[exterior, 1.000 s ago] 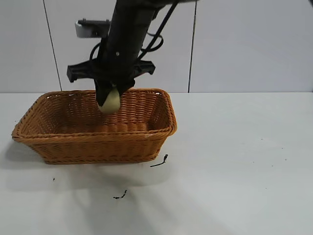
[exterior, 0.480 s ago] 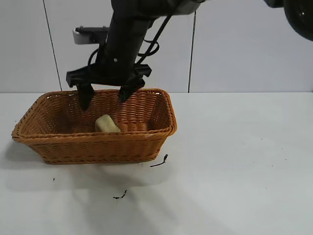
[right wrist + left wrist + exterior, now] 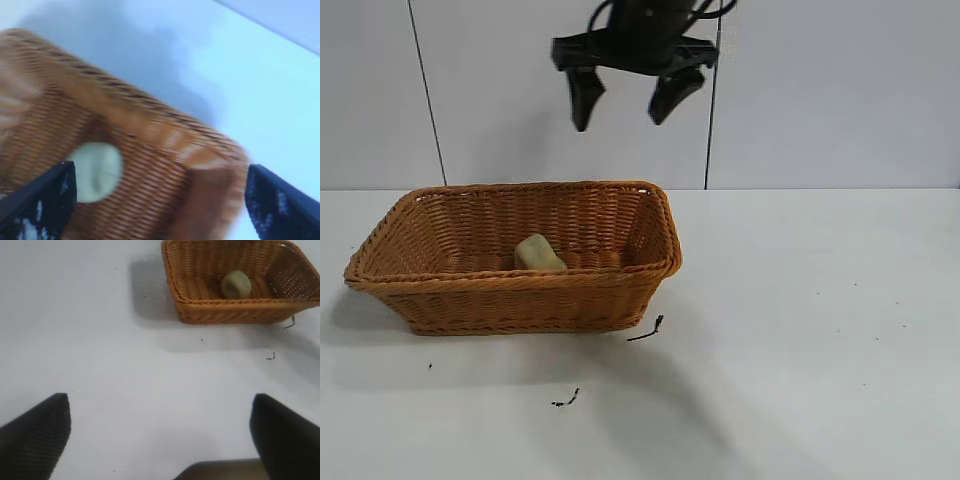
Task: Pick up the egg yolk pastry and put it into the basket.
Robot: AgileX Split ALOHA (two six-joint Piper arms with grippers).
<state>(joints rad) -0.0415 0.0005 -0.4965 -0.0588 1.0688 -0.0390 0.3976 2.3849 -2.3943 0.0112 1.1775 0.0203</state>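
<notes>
The egg yolk pastry (image 3: 538, 253) lies on the floor of the wicker basket (image 3: 520, 282), near its middle. My right gripper (image 3: 622, 115) hangs open and empty high above the basket's back right part, well clear of the rim. In the right wrist view the gripper (image 3: 160, 200) is open above the basket (image 3: 165, 120), with the pastry (image 3: 95, 171) close to one finger (image 3: 42, 202). My left gripper (image 3: 160, 435) is open and empty over bare table, far from the basket (image 3: 240, 310) and the pastry (image 3: 236, 284); it does not show in the exterior view.
The basket stands on a white table (image 3: 800, 330) at the left, close to the back wall. Two small black scraps (image 3: 646, 330) (image 3: 567, 399) lie on the table in front of the basket's right corner.
The right gripper opened and let go of the pastry, which dropped into the basket. The gripper then rose high and shifted right. The pastry lies still.
</notes>
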